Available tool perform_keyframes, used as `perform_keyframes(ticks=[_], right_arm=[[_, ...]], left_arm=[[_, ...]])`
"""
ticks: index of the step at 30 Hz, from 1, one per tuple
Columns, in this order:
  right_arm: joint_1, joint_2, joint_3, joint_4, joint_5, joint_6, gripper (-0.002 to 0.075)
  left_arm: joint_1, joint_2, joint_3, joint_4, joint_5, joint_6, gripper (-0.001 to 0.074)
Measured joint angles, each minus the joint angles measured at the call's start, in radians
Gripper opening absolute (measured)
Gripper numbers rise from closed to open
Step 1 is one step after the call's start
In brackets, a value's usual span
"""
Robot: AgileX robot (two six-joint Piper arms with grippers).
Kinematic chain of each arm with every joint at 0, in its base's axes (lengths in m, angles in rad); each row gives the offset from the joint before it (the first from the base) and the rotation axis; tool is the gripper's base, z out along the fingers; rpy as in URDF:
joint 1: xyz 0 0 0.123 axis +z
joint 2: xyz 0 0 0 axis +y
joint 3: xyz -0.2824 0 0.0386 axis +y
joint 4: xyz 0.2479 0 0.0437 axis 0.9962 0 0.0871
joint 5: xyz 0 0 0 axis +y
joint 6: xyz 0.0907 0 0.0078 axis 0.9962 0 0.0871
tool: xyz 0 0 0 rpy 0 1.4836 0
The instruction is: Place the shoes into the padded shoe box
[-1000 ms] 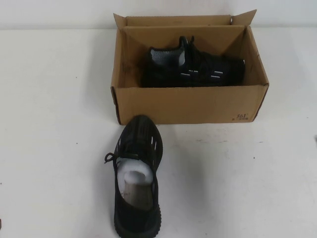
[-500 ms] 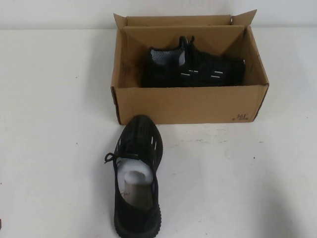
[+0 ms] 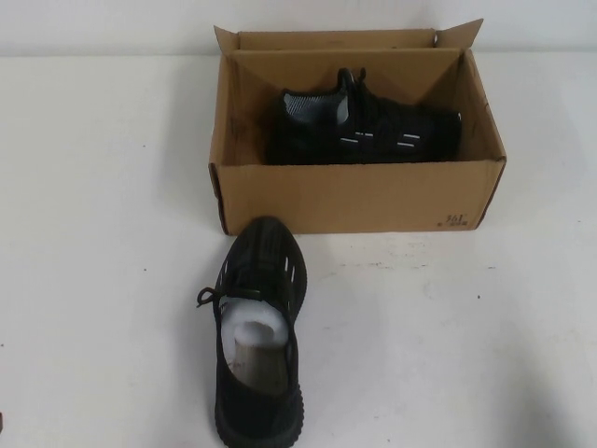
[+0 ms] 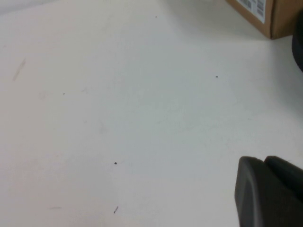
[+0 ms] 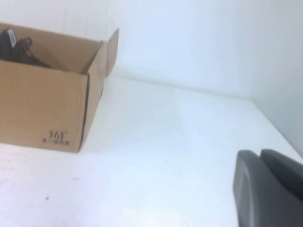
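You had one black knit sneaker (image 3: 359,126) already lying on its side in the upper half of the brown cardboard shoe box (image 3: 354,196), in the upper centre of the high view. The second sneaker (image 3: 256,327) stood upright on the white counter (image 3: 466,355) in the lower centre, its toe just short of the box's front wall, white paper stuffing (image 3: 250,327) showing in its opening.

Neither arm appeared in the high view. The left hand (image 4: 270,191) showed only as a dark edge at the lower right of its wrist view, over bare counter; the right hand (image 5: 267,189) likewise, at the lower right of its view, facing the box's printed corner. Both were closed.

For the next pickup, you would probably have done best gripping the sneaker across its midfoot, lifting it clear of the front wall, and laying it in the free strip along the box's near side.
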Motion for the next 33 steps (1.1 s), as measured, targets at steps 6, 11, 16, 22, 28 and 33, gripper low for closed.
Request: perform_keyframes(ticks=[6,11,16,22,28,33], right_arm=[[0.000,0.000,0.000,0.000,0.049,0.002,-0.0006],[0.000,0.000,0.000,0.000,0.161,0.002,-0.0006],[0.000,0.000,0.000,-0.003,0.301,0.030,-0.0006],[0.000,0.000,0.000,-0.004,0.301,0.030,-0.0006],[0.000,0.000,0.000,-0.004,0.301,0.030,-0.0006],[0.000,0.000,0.000,-0.004,0.301,0.030,-0.0006]], left_arm=[[0.000,0.000,0.000,0.000,0.000,0.000,-0.0005],[0.000,0.000,0.000,0.000,0.002,0.000,-0.0005],[0.000,0.000,0.000,0.000,0.002,0.000,-0.0005],[0.000,0.000,0.000,0.000,0.002,0.000,-0.0005],[0.000,0.000,0.000,0.000,0.002,0.000,-0.0005],[0.000,0.000,0.000,0.000,0.002,0.000,-0.0005]])
